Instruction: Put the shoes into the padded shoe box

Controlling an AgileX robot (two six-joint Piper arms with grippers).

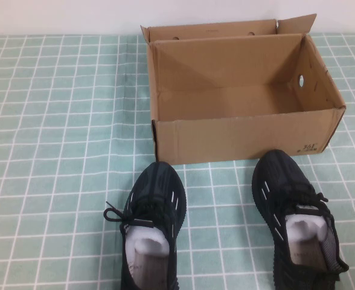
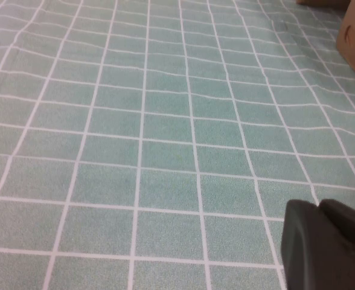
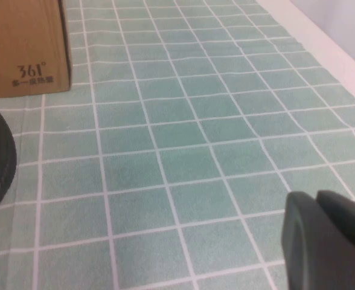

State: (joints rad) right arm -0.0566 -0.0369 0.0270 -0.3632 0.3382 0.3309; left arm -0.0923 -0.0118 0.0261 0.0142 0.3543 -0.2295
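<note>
Both shoes (image 1: 152,226) untouched by table's near edge; left gripper (image 2: 325,248), right gripper (image 3: 328,241) pressed together, low over cloth: spread first, pinch heel collar, lift over box (image 1: 244,136) front wall.

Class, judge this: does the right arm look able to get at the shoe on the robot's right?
Probably yes. The right gripper, shut, hangs over bare tablecloth; the right shoe lies uncovered before the box. The left gripper, shut, is elsewhere.

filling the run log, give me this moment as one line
stage: not started | shoes: on cloth before box | box: open, empty | left gripper: shut, parked | right gripper: shut, parked
</note>
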